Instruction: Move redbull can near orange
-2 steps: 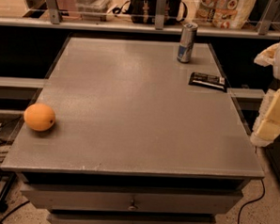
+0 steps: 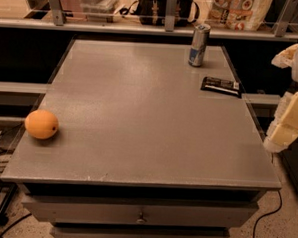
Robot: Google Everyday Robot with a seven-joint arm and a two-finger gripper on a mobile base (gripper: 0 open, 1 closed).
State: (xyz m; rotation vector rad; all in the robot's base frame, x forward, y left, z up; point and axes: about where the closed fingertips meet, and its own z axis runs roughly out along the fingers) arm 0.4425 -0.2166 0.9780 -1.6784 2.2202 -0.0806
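The redbull can (image 2: 198, 45) stands upright at the far right of the grey table (image 2: 139, 115), near the back edge. The orange (image 2: 41, 124) lies at the table's left edge, toward the front, far from the can. My gripper (image 2: 289, 123) hangs at the right edge of the view, beside the table's right side and well in front of the can. It holds nothing that I can see.
A flat black packet (image 2: 220, 85) lies on the table just in front of and to the right of the can. A shelf with bags and boxes (image 2: 154, 11) runs behind the table. Drawers (image 2: 139, 215) are below the tabletop. Cables lie on the floor.
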